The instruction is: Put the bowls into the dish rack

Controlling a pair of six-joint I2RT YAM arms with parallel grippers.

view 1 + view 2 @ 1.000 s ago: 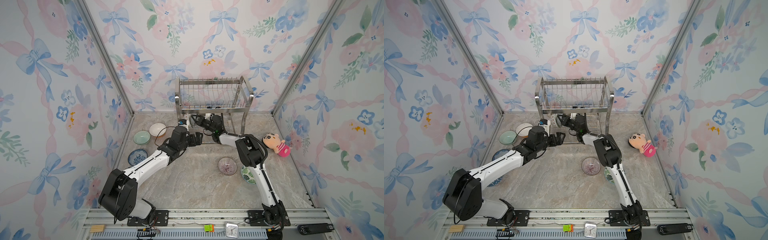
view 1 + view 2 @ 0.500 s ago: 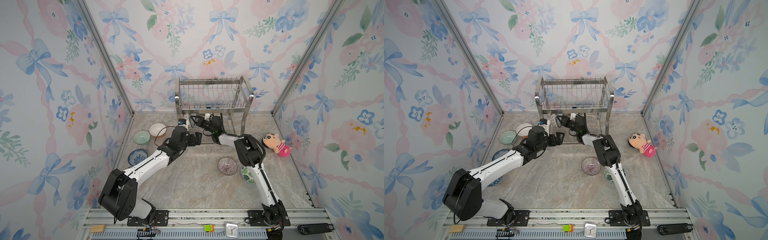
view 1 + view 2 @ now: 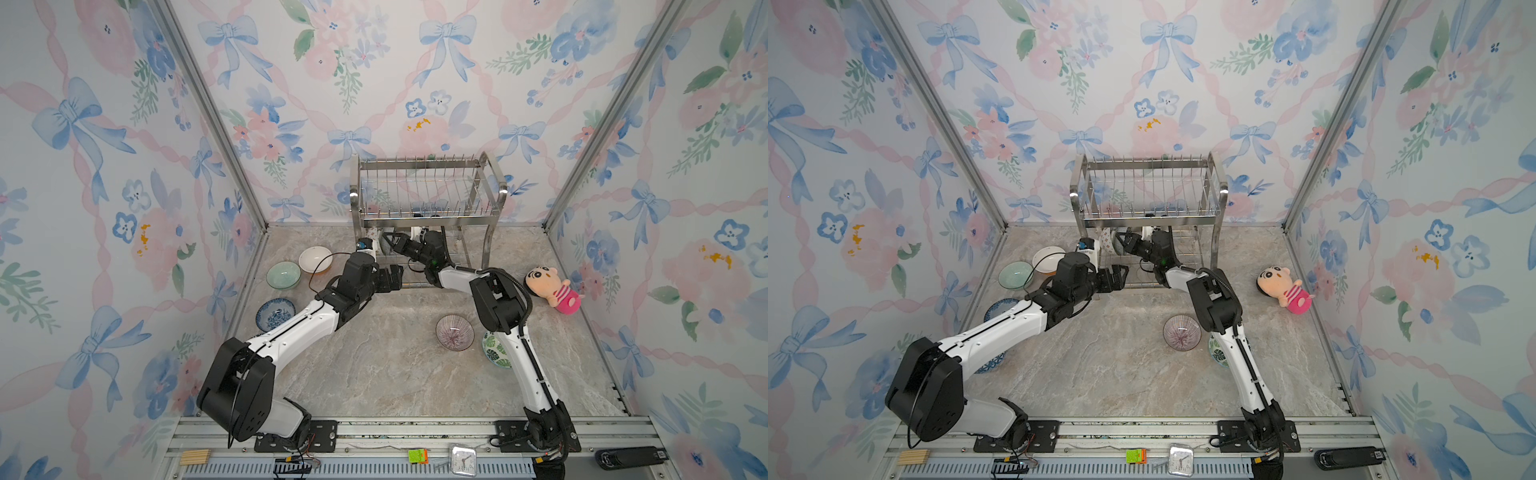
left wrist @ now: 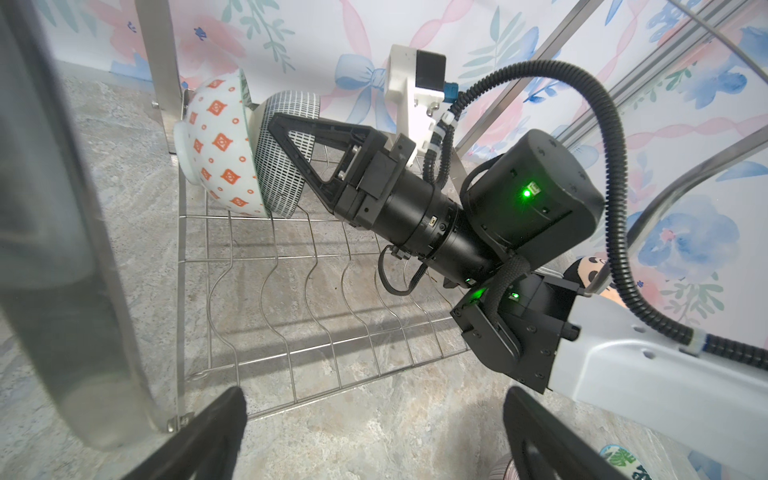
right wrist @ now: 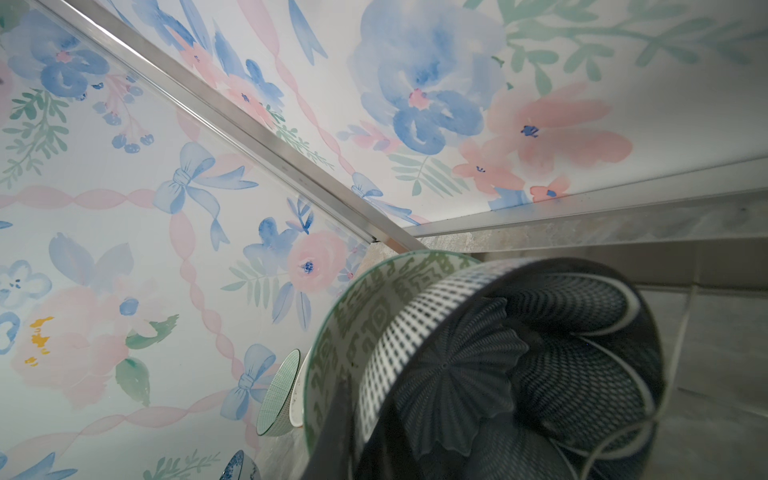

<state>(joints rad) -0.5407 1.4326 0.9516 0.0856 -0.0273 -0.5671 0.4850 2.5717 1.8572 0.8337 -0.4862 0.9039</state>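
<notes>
Stainless-steel wire dish rack [image 3: 424, 215], back centre — two bowls on edge at its lower tier's left end.
The right gripper [image 4: 274, 124], jaws nearly closed, seems to pinch the rim of a navy-and-white checked ceramic bowl [image 4: 276, 174] touching the orange-and-white patterned bowl [image 4: 216, 141]. The left gripper [image 4: 374, 436] hovers spread wide at the rack's front edge, holding nothing. A white bowl [image 3: 315, 258], a pale green bowl [image 3: 283, 274] and a blue floral bowl [image 3: 275, 313] sit left of the rack — a pink-striped bowl [image 3: 454, 331] and a green leaf bowl [image 3: 492, 352] at lower right.
</notes>
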